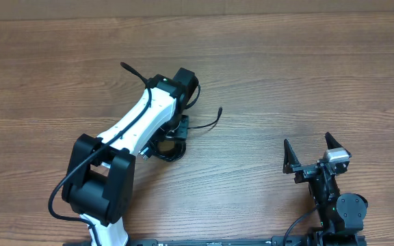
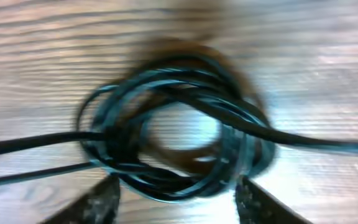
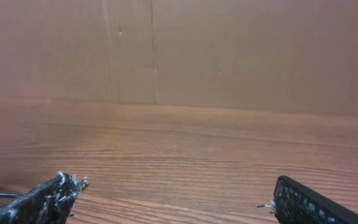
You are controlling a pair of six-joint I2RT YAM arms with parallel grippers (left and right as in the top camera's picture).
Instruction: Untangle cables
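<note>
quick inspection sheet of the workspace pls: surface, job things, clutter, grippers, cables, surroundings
surface: wood-grain table
job's things: thin black cables coiled in one bundle, two ends sticking out
clutter: nothing seen
grippers: left gripper open, right over the coil; right gripper open, holding nothing, well apart from the bundle
cables: thick black lead runs along the left arm
surroundings: brown wall behind the table

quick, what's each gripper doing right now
Left gripper: open, at the coiled cables, not gripping them.
Right gripper: open, empty.
</note>
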